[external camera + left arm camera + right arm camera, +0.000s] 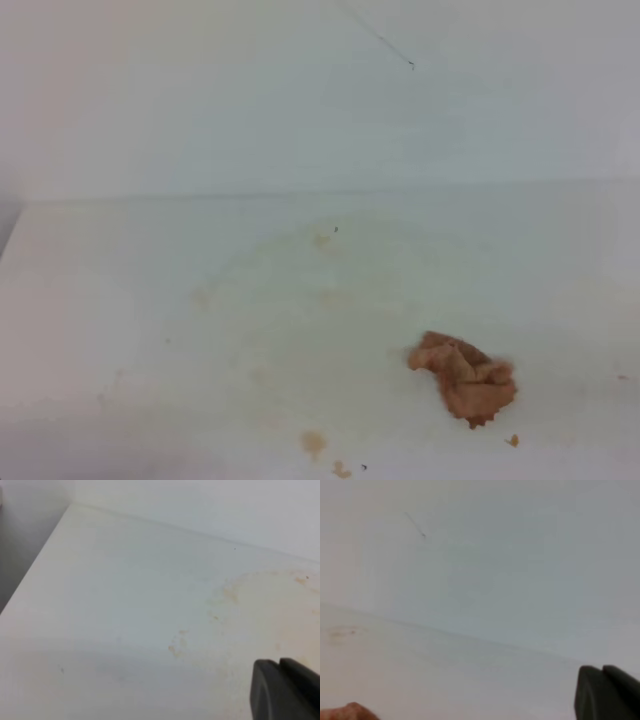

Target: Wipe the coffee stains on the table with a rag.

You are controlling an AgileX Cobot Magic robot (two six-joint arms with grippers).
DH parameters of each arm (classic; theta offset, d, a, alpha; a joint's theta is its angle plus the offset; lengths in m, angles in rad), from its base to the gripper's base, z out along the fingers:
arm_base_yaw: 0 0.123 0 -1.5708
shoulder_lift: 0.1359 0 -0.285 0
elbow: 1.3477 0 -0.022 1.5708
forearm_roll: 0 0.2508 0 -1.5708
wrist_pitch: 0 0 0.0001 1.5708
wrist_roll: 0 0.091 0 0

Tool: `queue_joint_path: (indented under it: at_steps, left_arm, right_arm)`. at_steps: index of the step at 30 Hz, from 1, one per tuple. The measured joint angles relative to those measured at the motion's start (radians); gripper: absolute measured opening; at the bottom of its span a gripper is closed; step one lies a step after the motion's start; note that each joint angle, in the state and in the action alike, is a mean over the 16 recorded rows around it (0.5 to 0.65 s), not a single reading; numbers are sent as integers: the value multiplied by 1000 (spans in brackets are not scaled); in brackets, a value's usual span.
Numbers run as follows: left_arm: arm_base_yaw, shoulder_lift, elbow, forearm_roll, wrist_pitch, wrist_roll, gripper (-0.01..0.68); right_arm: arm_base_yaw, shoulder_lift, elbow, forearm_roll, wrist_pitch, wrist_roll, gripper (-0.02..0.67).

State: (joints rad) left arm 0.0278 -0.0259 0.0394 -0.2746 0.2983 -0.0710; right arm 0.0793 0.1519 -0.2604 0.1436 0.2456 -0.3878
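The rag (465,377), a wrinkled pinkish-orange wad, lies on the white table (120,300) at the front right. Its edge shows at the bottom left of the right wrist view (347,713). Small amber coffee stains (313,443) sit near the front edge, with a faint smear (321,240) further back. Faint yellowish stains (176,647) also show in the left wrist view. Neither gripper shows in the exterior view. Only a black finger (285,690) of the left gripper and a black finger (605,692) of the right gripper show, both off the table and holding nothing I can see.
A plain white wall (300,100) with a thin dark mark (411,65) stands behind the table. The table's left edge (35,570) drops off into a dark gap. A small orange crumb (513,440) lies in front of the rag.
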Motion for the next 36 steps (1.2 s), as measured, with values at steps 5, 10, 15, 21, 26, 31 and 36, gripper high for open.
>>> queue_joint_path:
  at_steps: [5, 10, 15, 21, 26, 31, 36]
  left_arm:
    - [0, 0, 0, 0, -1, 0, 0]
    - [0, 0, 0, 0, -2, 0, 1]
    - [0, 0, -2, 0, 0, 0, 0]
    - [0, 0, -2, 0, 2, 0, 0]
    - [0, 0, -2, 0, 3, 0, -1]
    - [0, 0, 0, 0, 1, 0, 0]
    - [0, 2, -2, 0, 0, 0, 0]
  right_arm:
    - [-34, -108, 157, -5, -58, 0, 0]
    - [-52, -160, 237, 1, -67, 6, 0]
    - [-61, -169, 264, 5, -36, 31, 0]
    - [-63, -169, 266, -33, 26, 115, 0]
    - [-64, -169, 266, -84, 66, 198, 0]
    - [-65, -169, 266, -134, 88, 263, 0]
    - [-65, -169, 266, -152, 86, 283, 0]
